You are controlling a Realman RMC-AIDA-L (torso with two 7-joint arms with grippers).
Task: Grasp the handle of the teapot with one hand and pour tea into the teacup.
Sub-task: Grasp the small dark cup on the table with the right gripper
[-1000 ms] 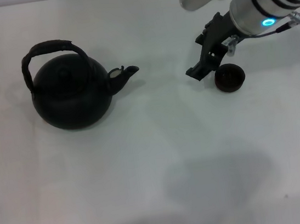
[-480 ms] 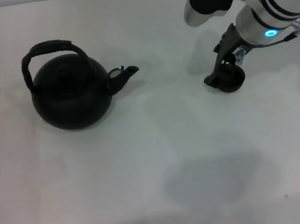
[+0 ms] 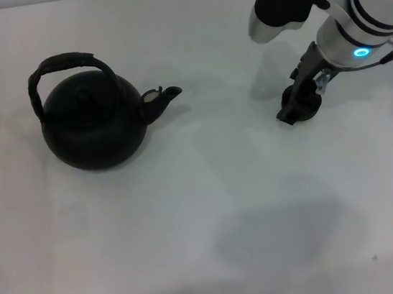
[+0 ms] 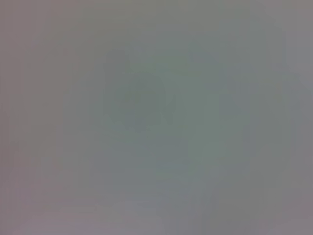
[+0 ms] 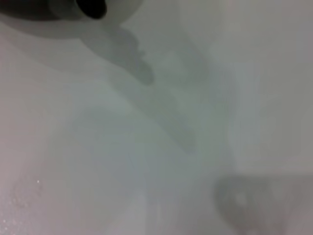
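The large round matte black teapot (image 3: 92, 124) stands upright on the left part of the white table (image 3: 212, 210). Its short spout (image 3: 161, 97) points to the right, toward the other side of the table. The dark brownish-black arched handle (image 3: 63, 67) loops over the top of the teapot, above the lid knob (image 3: 83, 98), and nothing touches it.

The small round dark teacup (image 3: 305, 101) is well apart from the teapot, on the right part of the table. It is mostly covered by the right gripper (image 3: 294, 107), which is lowered directly onto it. The black fingers (image 3: 286, 115) reach down along the left side of the cup. I cannot tell whether they clamp the cup or only stand around it. The white and silver right arm (image 3: 360, 13), with a glowing blue ring, comes in from the upper right corner.

The left wrist view shows only a plain grey surface. The right wrist view shows the table surface with soft shadows.
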